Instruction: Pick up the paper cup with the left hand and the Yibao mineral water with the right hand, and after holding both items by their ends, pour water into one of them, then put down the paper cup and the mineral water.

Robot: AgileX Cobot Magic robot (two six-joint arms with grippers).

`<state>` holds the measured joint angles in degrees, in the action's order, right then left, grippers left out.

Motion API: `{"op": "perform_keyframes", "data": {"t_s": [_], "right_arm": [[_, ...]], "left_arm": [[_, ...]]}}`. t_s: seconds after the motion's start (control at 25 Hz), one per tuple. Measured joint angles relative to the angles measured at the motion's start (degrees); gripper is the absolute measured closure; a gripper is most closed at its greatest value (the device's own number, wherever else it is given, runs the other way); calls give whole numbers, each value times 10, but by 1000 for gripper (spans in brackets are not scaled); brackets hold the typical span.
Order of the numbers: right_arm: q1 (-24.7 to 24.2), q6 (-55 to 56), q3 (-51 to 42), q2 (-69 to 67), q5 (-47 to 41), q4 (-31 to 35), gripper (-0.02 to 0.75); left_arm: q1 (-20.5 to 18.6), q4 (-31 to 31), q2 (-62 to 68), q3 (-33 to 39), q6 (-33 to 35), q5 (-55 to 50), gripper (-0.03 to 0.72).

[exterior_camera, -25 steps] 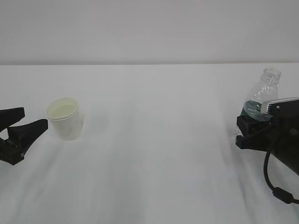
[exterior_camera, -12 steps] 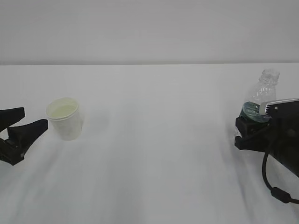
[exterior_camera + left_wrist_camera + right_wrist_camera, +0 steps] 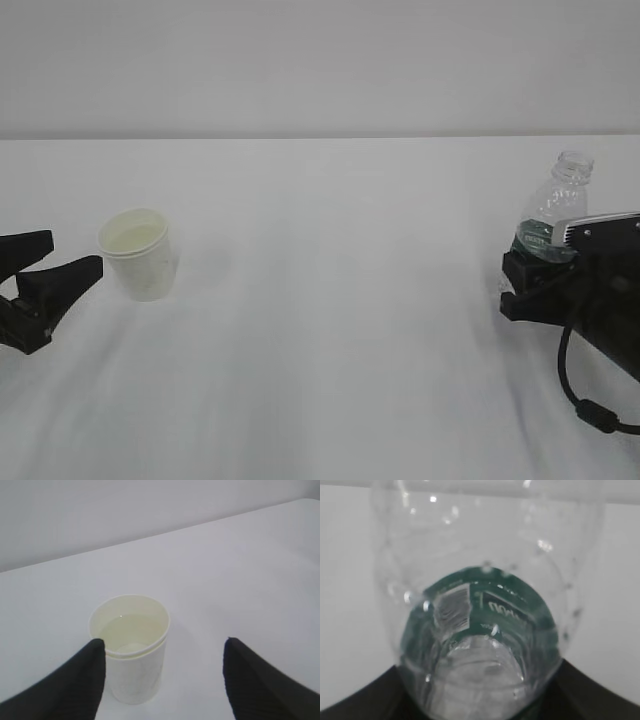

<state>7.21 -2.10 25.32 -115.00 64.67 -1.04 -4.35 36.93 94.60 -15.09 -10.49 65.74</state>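
1. The paper cup (image 3: pixel 139 253) stands upright on the white table (image 3: pixel 330 330), on the left side of the exterior view. Its rolled rim is round and the cream-white inside holds a shallow pool of clear liquid, seen from the left wrist view (image 3: pixel 130 647).
2. The left gripper (image 3: pixel 50 268) sits just to the left of the cup above the table, with its two black fingers spread apart and nothing between them. From the wrist view the cup stands ahead of the open jaws, nearer the left finger (image 3: pixel 75 685), whose tip overlaps the cup's wall in the picture; whether it touches cannot be told. The right finger (image 3: pixel 260 680) is well apart from the cup.
3. The Yibao mineral water (image 3: pixel 556 210) is at the right side of the table, uncapped, its neck tilted slightly right of upright. Its dark green label band sits low, partly hidden behind the arm.
4. The right gripper (image 3: pixel 530 285) is clamped round the bottle's lower body. In the right wrist view the clear ribbed bottle (image 3: pixel 485 645) fills the frame, with black finger surfaces (image 3: pixel 365 700) at both lower corners against its sides.
5. A black cable (image 3: pixel 580 390) loops down from the right arm.
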Motion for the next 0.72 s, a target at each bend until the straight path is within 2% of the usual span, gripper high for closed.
{"op": "perform_keyframes", "data": {"t_s": [0.72], "right_arm": [[0, -18, 30, -39, 1, -1, 327]], "left_arm": [[0, 1, 0, 0, 0, 0, 169]]}}
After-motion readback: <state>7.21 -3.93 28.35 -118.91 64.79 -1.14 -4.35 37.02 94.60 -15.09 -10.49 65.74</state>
